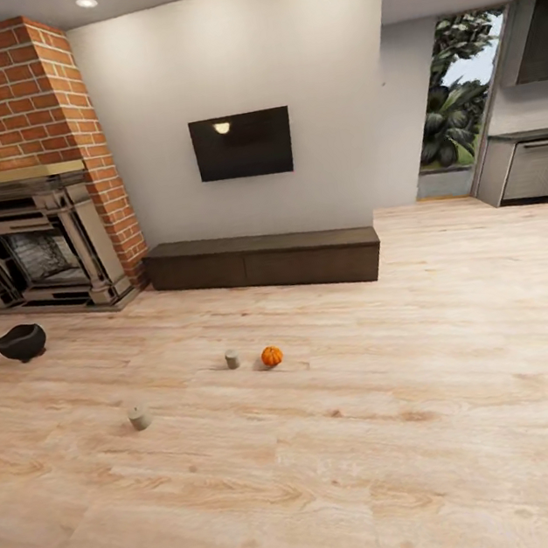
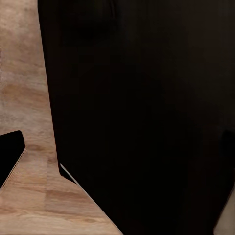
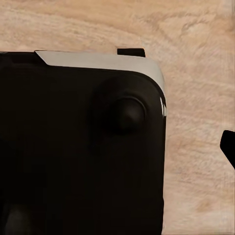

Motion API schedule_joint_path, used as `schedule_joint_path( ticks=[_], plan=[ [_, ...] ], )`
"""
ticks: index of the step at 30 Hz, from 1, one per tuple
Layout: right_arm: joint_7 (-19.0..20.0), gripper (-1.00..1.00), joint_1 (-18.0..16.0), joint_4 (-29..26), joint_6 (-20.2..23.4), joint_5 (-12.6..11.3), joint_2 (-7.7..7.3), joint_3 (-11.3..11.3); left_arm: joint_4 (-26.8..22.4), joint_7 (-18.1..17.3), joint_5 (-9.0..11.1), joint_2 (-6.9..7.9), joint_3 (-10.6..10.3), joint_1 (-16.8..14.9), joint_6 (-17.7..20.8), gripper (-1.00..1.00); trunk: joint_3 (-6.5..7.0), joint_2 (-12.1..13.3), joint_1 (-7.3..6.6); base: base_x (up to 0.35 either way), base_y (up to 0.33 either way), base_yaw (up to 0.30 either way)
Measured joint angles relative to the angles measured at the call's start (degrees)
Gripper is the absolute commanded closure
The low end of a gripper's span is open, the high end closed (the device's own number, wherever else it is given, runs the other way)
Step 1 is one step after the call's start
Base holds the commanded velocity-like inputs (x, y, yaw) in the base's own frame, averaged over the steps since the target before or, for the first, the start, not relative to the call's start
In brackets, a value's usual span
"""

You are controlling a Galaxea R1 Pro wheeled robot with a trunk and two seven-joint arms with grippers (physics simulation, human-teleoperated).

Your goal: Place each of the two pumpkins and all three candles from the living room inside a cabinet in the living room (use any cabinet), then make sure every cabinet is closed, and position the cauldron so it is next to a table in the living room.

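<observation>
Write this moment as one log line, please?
phase: approaching | floor: pumpkin, two candles, cauldron | cabinet: closed | tools: unclear

Wood floor (image 1: 434,390) w/ pumpkin (image 1: 272,356), 2 candles (image 1: 232,358) (image 1: 138,417), cauldron (image 1: 21,342), cabinet (image 1: 265,260).

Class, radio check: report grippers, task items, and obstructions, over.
Grippers: state cannot be told. One pumpkin, two candles, cauldron on the floor; cabinet shut. Floor between them and the cabinet bare.

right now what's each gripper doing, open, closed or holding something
Left gripper: cannot be told; the left wrist view gives just a dark body over wood floor.
Right gripper: cannot be told either.
</observation>
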Motion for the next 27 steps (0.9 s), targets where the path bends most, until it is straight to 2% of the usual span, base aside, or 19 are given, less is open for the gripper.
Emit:
schedule_joint_path(
  ticks=[15, 27],
  plan=[
    [0.00, -1.00, 0.00, -0.01, 0.00, 0.00, 0.00, -0.04, 0.00, 0.01, 0.00, 0.00, 0.00, 0.00, 0.00, -1.00, -0.01, 0.00, 0.00, 0.000, 0.000, -0.274],
    [0.00, -1.00, 0.00, -0.04, 0.00, 0.00, 0.01, -0.08, 0.01, -0.01, -0.01, 0.00, 0.00, 0.00, 0.00, -1.00, -0.62, 0.00, 0.00, 0.000, 0.000, -0.230]
  ],
)
